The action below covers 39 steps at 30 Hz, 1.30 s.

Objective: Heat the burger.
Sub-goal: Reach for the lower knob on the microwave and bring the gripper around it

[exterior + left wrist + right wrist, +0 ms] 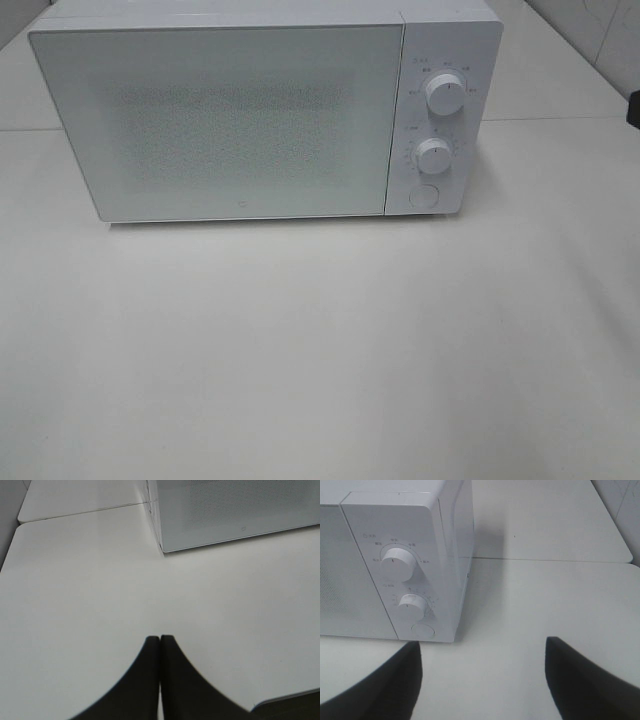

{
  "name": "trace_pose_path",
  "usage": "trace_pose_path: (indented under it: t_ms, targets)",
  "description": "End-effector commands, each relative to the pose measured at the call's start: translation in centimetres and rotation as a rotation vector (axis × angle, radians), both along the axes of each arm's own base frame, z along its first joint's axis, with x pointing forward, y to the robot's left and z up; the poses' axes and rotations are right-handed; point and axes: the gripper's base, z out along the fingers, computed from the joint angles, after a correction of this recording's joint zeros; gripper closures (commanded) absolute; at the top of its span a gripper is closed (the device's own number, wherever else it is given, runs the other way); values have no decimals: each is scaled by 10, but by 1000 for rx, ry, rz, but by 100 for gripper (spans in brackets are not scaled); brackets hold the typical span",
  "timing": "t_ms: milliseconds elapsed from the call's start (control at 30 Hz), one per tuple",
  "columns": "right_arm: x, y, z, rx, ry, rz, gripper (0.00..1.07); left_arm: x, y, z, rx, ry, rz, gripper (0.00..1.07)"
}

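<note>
We see a white table (320, 360) under soft, even light, with a pale tiled wall (598, 30) at one o'clock.

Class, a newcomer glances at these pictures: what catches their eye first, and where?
A white microwave, door closed, stands at the back of the white table. Two round knobs sit above a round button on its right panel. The left gripper is shut over the table; the right gripper is open, facing the knobs.
</note>
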Motion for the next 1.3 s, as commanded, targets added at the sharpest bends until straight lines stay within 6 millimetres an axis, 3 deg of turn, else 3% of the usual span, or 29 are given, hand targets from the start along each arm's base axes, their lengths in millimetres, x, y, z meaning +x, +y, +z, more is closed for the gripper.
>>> trace_pose_path:
  t_ms: [33,167,633,933,1000,1300]
  targets:
    - [14,2,-2,2,-40,8,41,-2,0,0,-4,-33,5,106]
    - [39,6,-22,5,-29,17,41,-2,0,0,-4,-33,5,106]
    - [90,16,-77,30,-70,43,41,-2,0,0,-4,-33,5,106]
    - [100,38,-103,55,-66,108,41,-2,0,0,-4,-33,5,106]
    - [100,59,-114,93,-76,125,41,-2,0,0,-4,-33,5,106]
    - [98,91,-128,55,-129,143,41,-2,0,0,-4,-33,5,106]
